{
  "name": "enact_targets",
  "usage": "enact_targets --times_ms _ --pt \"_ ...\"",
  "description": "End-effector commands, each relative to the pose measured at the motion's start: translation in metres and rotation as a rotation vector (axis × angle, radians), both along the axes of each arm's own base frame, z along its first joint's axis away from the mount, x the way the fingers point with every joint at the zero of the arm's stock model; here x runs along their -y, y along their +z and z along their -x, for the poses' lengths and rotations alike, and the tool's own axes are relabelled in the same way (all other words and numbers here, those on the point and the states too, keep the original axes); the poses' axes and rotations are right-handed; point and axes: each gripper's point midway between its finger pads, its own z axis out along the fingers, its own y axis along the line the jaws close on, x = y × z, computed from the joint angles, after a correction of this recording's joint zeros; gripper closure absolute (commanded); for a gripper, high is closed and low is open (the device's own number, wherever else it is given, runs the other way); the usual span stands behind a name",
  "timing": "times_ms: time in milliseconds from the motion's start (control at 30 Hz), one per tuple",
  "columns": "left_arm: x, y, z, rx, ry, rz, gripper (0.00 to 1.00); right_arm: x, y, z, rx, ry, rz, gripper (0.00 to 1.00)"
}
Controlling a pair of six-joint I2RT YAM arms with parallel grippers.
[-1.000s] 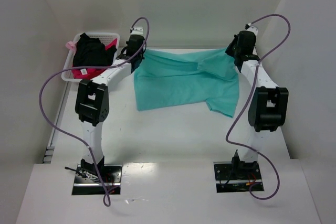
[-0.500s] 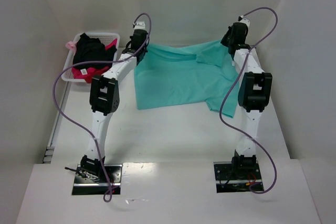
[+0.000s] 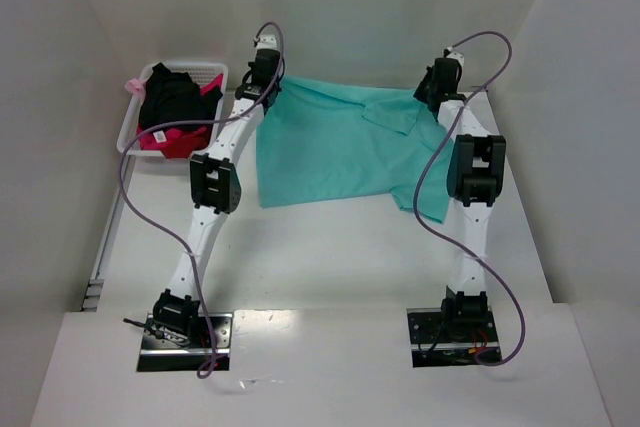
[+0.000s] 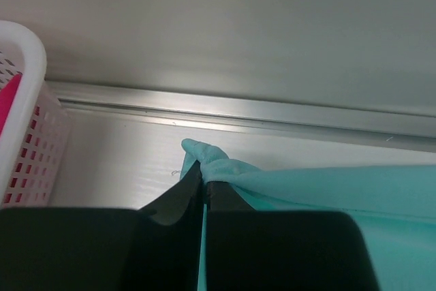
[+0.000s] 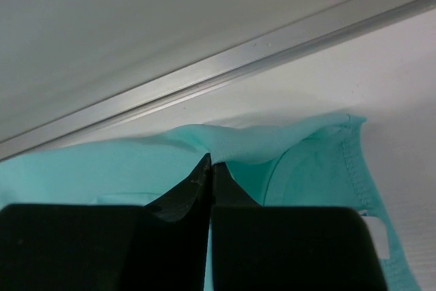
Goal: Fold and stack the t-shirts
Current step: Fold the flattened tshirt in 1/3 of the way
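Note:
A teal-green t-shirt (image 3: 335, 147) lies spread across the far middle of the table, its far edge stretched between both arms. My left gripper (image 3: 272, 87) is shut on its far left corner, and the cloth (image 4: 225, 172) bunches over the black fingertips (image 4: 194, 182). At the far right my right gripper (image 3: 432, 95) is shut on the shirt's edge (image 5: 245, 142), with a sleeve hem to its right. A black t-shirt (image 3: 175, 97) and a pink-red t-shirt (image 3: 155, 139) sit crumpled in the white basket (image 3: 128, 127) at the far left.
The back wall and a metal rail (image 4: 238, 110) run just beyond both grippers. The white lattice basket (image 4: 20, 120) stands close to the left of the left gripper. White side walls close in the table on both sides.
Both arms have reached farther toward the back wall, carrying the teal shirt's far edge with them. The shirt's top edge now lies straighter and its right sleeve is still folded inward.

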Motion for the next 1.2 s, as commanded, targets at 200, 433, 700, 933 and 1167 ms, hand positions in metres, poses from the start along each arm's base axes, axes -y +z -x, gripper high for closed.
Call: enact_targets --times_ms 200,433,700,933,1167 --pt "0.003 0.010 0.006 -0.027 -0.033 0.009 1.00 0.004 0.021 -0.014 0.061 0.004 0.015 0.90" --pt "0.003 0.014 0.013 -0.058 -0.052 -0.008 1.00 0.003 0.026 -0.006 0.040 0.021 0.028 0.29" --pt "0.001 0.030 0.017 -0.050 -0.060 -0.022 1.00 -0.001 0.024 0.030 -0.028 0.033 0.019 0.03" --pt "0.002 0.026 0.019 -0.069 -0.068 -0.023 1.00 -0.010 0.026 0.050 -0.041 0.054 -0.027 0.16" --pt "0.010 0.025 0.022 -0.077 -0.086 -0.021 1.00 -0.029 0.009 0.053 -0.074 0.093 -0.060 0.29"
